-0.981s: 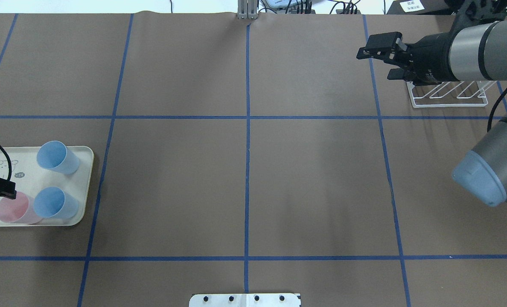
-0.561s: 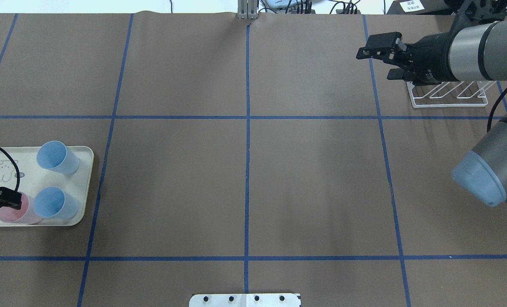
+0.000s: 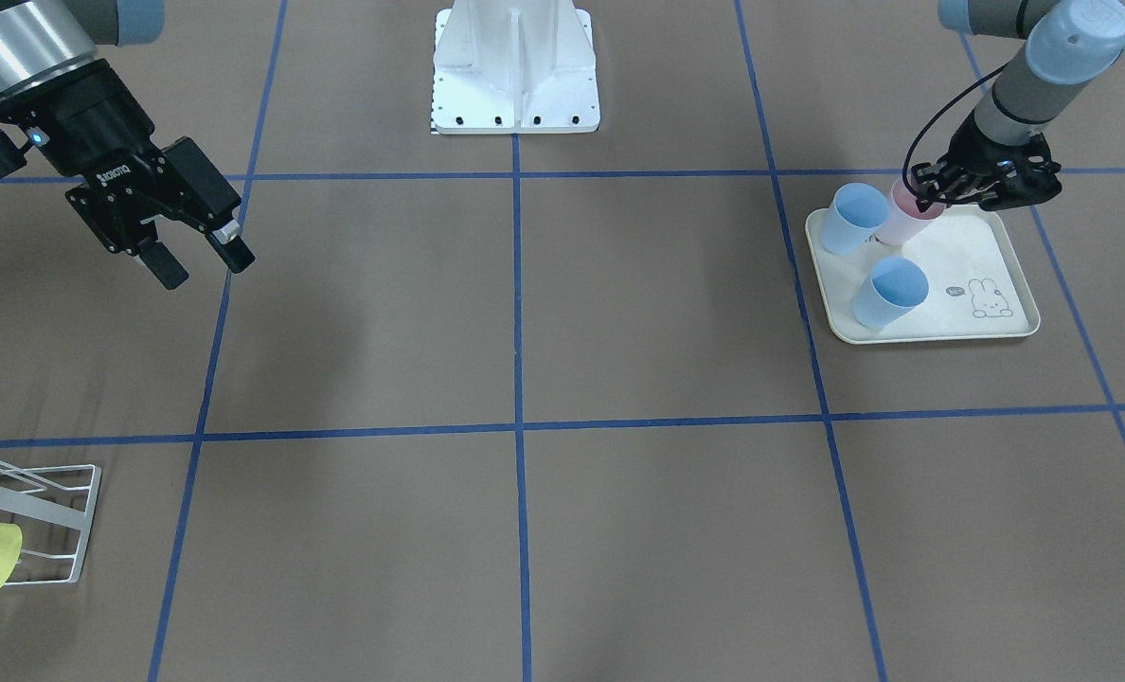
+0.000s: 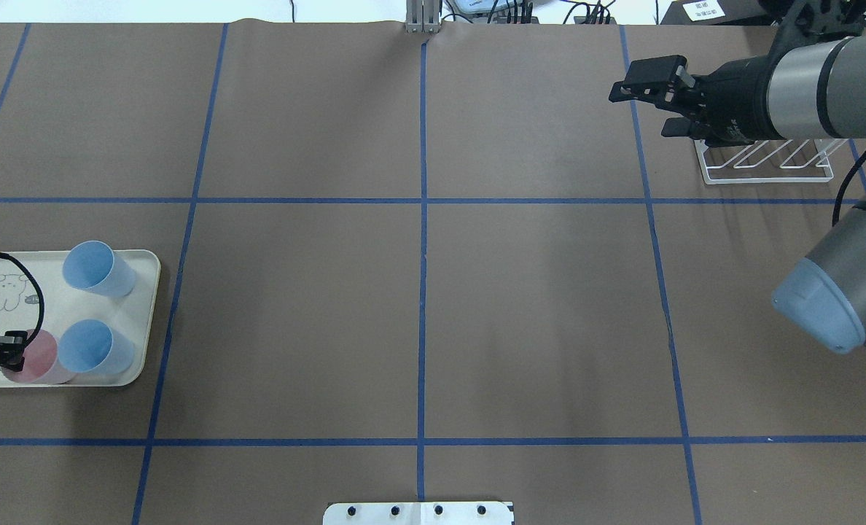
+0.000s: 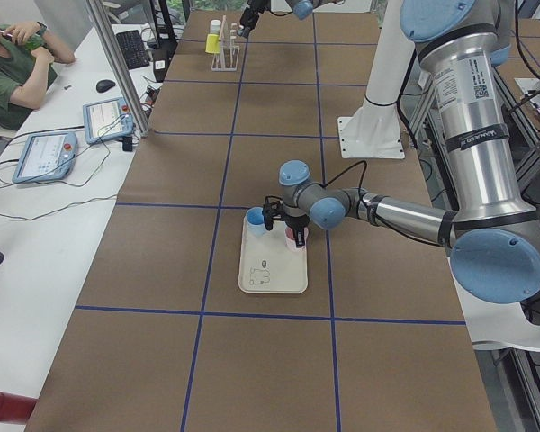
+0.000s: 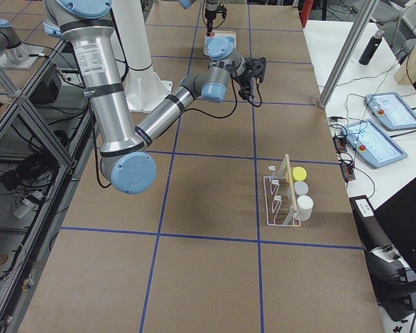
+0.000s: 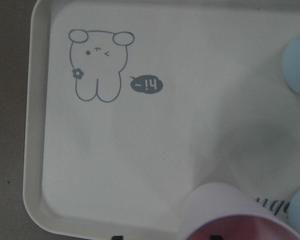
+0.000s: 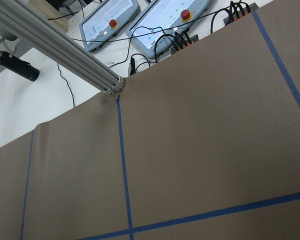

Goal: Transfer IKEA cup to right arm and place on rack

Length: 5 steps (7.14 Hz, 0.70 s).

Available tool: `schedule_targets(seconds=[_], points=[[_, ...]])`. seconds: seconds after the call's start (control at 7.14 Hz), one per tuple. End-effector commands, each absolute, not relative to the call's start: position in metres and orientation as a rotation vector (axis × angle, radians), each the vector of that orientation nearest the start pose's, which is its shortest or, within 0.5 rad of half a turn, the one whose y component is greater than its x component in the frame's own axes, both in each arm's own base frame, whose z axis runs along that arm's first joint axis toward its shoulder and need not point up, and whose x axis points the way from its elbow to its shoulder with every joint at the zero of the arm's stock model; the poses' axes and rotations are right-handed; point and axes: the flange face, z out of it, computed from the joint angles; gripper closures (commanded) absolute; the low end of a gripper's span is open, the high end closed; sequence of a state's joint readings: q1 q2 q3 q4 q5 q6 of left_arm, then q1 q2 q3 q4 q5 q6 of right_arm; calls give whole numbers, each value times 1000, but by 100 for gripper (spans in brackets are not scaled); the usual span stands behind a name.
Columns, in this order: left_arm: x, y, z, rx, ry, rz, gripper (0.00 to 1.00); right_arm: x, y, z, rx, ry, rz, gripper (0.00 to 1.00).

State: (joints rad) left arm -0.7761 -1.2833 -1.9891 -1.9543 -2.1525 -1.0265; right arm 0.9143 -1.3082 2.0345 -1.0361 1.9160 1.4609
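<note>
Pink cup (image 4: pixel 39 359) upright, mouth up

My left arm (image 5: pixel 481 171) and my right arm (image 4: pixel 797 91) were shiny silver-grey tubes with round light-blue caps (image 3: pixel 1079 26) on the joints. My right pincer (image 3: pixel 206 269) was big, black and boxy. It had two short thick fingers (image 3: pixel 167 268), small white letters (image 3: pixel 116 173) and a tiny blue light (image 3: pixel 37 137). My left pincer (image 3: pixel 930 189) was black too, and of the same kind. A black cable (image 3: pixel 924 123) looped by its wrist. A white sticker (image 5: pixel 472 85) with dark print was on one fat tube. My base (image 3: pixel 515 66) was white, with a row of little black screws (image 3: pixel 497 120).
</note>
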Motion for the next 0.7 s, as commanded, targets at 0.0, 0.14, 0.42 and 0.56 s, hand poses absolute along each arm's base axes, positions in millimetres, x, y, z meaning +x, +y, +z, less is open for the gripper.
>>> schedule_targets(seconds=[0.0, 0.14, 0.42, 0.56], points=[[216, -330, 518, -200, 821, -80, 100, -240, -475, 245, 357, -1247, 472, 0], [190, -344, 519, -185, 817, -155, 100, -240, -475, 244, 357, -1249, 472, 0], [136, -370, 525, -165, 786, -312, 100, -244, -473, 244, 351, -1248, 466, 0], [128, -377, 520, -166, 780, -343, 100, -246, -472, 243, 348, -1250, 463, 0]])
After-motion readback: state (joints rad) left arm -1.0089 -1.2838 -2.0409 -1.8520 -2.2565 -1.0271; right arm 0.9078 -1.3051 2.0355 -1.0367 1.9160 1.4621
